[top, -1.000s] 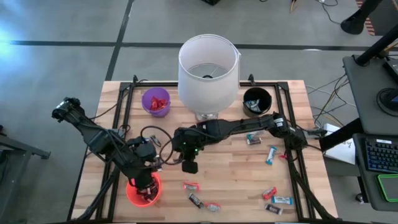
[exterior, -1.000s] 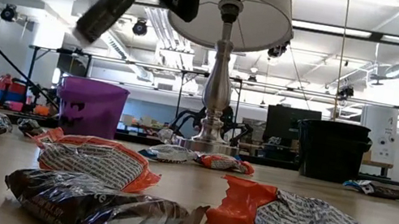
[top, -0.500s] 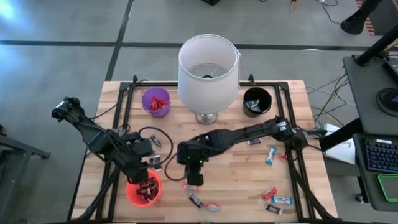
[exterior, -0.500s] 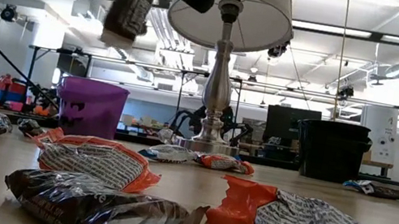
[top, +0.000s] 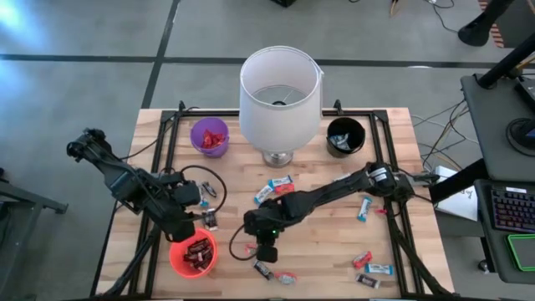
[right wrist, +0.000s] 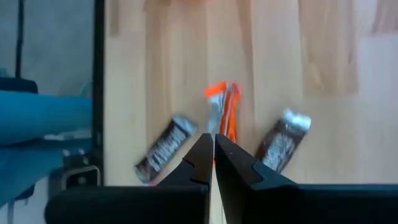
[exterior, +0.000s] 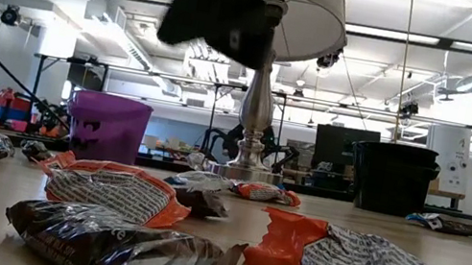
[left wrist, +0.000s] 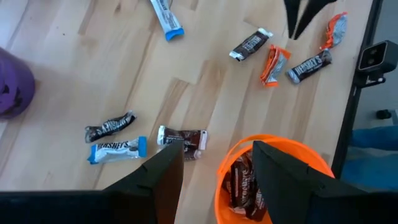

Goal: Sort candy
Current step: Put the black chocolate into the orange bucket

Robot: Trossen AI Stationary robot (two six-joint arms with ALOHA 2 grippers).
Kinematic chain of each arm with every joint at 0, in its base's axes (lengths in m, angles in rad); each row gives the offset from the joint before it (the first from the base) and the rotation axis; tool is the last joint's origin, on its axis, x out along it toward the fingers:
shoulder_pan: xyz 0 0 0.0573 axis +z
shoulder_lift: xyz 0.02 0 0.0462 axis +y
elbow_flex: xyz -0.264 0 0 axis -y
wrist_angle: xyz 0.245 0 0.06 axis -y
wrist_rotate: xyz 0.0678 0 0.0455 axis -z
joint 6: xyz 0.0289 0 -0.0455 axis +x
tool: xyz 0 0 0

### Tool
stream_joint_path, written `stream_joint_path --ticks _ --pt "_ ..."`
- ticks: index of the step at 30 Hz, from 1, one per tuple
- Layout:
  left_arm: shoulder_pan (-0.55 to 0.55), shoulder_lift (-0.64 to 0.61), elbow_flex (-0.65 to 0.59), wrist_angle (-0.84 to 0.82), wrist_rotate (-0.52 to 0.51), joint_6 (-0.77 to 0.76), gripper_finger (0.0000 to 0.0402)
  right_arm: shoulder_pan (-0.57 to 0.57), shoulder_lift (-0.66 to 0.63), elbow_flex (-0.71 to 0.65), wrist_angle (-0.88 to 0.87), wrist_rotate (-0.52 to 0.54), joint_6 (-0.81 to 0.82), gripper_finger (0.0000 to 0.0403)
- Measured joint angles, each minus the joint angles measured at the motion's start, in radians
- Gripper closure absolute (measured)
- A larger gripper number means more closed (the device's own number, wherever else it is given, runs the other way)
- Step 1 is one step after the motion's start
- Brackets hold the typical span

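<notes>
The candy lies scattered on the wooden table (top: 318, 242): an orange-wrapped bar (right wrist: 222, 112) between two brown bars (right wrist: 165, 149) (right wrist: 283, 142), blue ones (top: 280, 182) near the lamp, and more at the near right (top: 372, 269). My right gripper (right wrist: 213, 149) is shut and hangs just over the orange bar near the front edge (top: 265, 252). My left gripper (left wrist: 214, 168) is open with nothing between its fingers. It hangs between a brown bar (left wrist: 182, 140) and the orange cup (left wrist: 273, 180), which holds brown bars.
A white-shaded lamp (top: 280, 92) stands at the far middle, with a purple cup (top: 209, 136) to its left and a black cup (top: 345, 136) to its right. A black frame (top: 167, 159) runs along the table's edges. Cables trail beside the left arm.
My right gripper has swung from the table's middle toward the near edge and come down over the bars there, rolling a little and staying shut. My left gripper has drawn back a little from over the orange cup toward the far edge, still open.
</notes>
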Motion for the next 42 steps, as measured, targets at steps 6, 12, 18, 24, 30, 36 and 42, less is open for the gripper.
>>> stream_joint_path --ticks 6,12,18,24,30,36,42 --pt "0.000 -0.008 0.000 0.002 -0.010 -0.005 0.0229 -0.003 0.000 -0.080 0.005 0.070 -0.011 0.0394" --pt "0.000 -0.008 0.000 0.012 -0.016 -0.007 0.0229 -0.005 0.001 -0.142 0.024 0.070 -0.087 0.0381" --pt "0.000 -0.008 0.000 0.017 -0.016 -0.011 0.0229 -0.017 0.001 -0.158 0.022 0.070 -0.096 0.0336" --pt "0.000 -0.008 0.000 0.017 -0.016 -0.012 0.0229 -0.025 0.001 -0.164 0.071 0.070 -0.024 0.0285" --pt "0.000 -0.012 0.000 0.016 -0.012 0.003 0.0229 -0.026 0.001 -0.165 0.105 0.072 -0.004 0.0243" --pt "0.000 -0.023 0.000 0.016 -0.009 0.007 0.0229 -0.026 0.001 -0.176 0.132 0.096 0.001 0.0218" --pt "0.000 -0.026 0.000 0.015 -0.008 0.014 0.0228 -0.026 0.033 -0.187 0.151 0.098 0.007 0.0218"
